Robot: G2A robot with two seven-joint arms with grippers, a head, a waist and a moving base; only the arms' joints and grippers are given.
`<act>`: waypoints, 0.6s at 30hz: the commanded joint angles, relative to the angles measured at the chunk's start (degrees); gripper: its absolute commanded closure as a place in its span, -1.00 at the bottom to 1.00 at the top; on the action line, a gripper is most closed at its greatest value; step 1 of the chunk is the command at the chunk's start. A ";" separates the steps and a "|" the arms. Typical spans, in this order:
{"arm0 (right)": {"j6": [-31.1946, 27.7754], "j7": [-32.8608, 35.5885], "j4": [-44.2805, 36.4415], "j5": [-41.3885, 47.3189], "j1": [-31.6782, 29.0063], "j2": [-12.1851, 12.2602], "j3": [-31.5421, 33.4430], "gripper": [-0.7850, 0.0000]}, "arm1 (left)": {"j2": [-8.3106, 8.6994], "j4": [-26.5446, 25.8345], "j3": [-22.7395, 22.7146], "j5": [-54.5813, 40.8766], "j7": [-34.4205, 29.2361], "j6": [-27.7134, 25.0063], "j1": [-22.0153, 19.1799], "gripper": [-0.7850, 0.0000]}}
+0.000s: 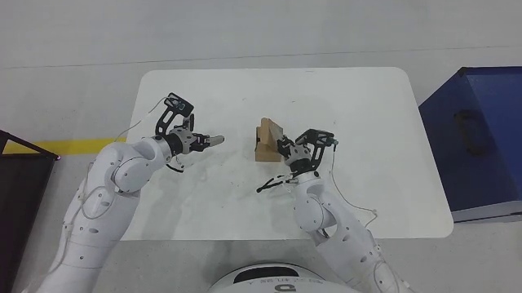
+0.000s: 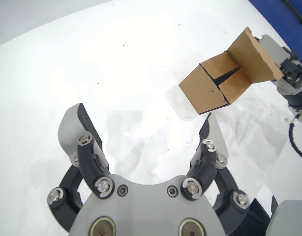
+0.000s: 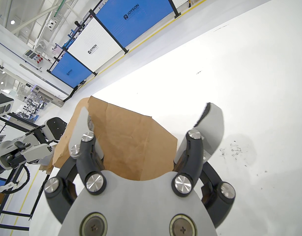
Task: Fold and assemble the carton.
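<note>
A small brown carton (image 1: 267, 139) stands near the middle of the white table (image 1: 359, 105), tilted, with one long flap sticking up. In the left wrist view the carton (image 2: 210, 92) shows closed end flaps with a dark slit between them. My right gripper (image 1: 285, 148) is right against the carton's raised flap (image 3: 131, 143). Its fingers are spread wide, and the flap lies between them against one finger (image 3: 82, 126). My left gripper (image 2: 148, 121) hovers open over bare table a short way from the carton, with nothing in it; in the top view the left gripper (image 1: 214, 140) points at the carton.
A dark blue bin (image 1: 481, 142) stands off the table's right edge. A black frame (image 1: 16, 179) stands on the floor at the left. Bare table lies all around the carton, widest at the left and right.
</note>
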 commanded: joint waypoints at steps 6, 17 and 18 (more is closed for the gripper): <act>-11.82 3.37 0.04 3.04 -1.88 1.10 3.75 -1.00 | 0.00 0.00 0.00 -0.01 0.00 0.00 0.00 -1.00; -18.39 9.98 -3.36 2.38 -5.80 2.73 8.83 -0.86 | 0.00 0.00 0.00 -0.01 0.00 0.00 0.00 -1.00; -18.18 9.96 -3.32 2.14 -5.58 2.67 8.50 -0.84 | 0.00 0.00 0.00 -0.01 0.00 0.00 0.00 -1.00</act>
